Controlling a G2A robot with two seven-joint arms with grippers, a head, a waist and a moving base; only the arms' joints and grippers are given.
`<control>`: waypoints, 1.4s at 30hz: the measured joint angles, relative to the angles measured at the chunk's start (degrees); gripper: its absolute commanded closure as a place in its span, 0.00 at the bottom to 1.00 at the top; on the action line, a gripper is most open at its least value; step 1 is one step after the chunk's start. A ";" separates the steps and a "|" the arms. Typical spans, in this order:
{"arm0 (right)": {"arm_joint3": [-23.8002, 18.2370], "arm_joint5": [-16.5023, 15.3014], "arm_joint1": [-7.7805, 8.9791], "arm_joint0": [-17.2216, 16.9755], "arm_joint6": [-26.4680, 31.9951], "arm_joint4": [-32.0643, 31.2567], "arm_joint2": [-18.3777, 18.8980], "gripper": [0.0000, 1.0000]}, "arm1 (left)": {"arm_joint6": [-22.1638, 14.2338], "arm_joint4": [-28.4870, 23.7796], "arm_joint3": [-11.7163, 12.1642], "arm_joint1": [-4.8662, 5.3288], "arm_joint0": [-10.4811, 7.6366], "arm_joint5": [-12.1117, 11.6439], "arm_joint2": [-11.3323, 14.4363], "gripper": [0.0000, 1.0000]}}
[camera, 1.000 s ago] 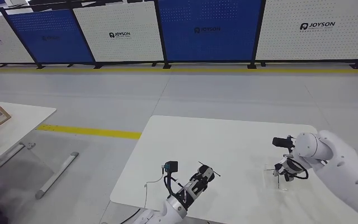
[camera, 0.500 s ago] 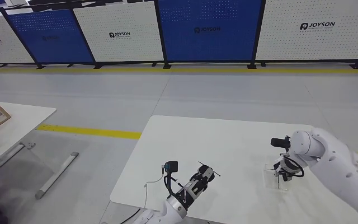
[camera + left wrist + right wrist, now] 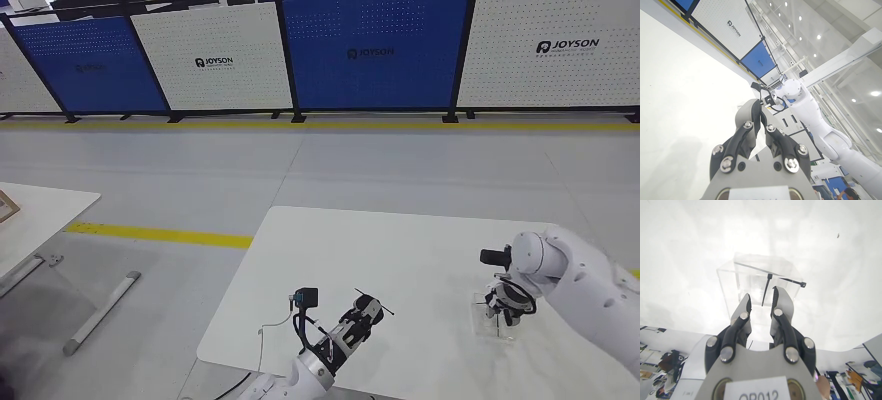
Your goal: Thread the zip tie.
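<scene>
Right wrist view showed your right gripper (image 3: 761, 294) spread just above the clear box (image 3: 726, 289), where two ties rested: a long zip tie (image 3: 793, 281) across the rim and a short zip tie (image 3: 766, 289) hanging below it. Your left gripper (image 3: 760, 108) pinched a third zip tie (image 3: 759, 92) over the table (image 3: 400, 250). You had no loop closed yet, I judged; threading remained.

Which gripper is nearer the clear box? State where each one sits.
Right. The right gripper hangs open just above the clear box; the left gripper, shut on a zip tie, sits well apart near the table's edge.
</scene>
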 measured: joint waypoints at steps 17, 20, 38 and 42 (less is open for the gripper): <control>6.79 0.00 -3.39 2.64 0.00 3.07 -5.52 0.79 | 0.00 0.00 0.00 0.00 0.00 0.00 0.00 1.00; 7.94 0.00 -4.23 2.47 0.00 2.73 -5.50 0.82 | 0.00 0.00 0.00 0.00 0.00 0.00 0.00 1.00; 11.17 0.00 -6.87 2.68 0.00 1.29 -5.50 1.00 | 0.00 0.00 0.00 0.00 0.00 0.00 0.00 1.00; 9.82 0.00 -6.28 2.78 0.00 0.82 -5.50 1.00 | 0.00 0.00 0.00 0.00 0.00 0.00 0.00 1.00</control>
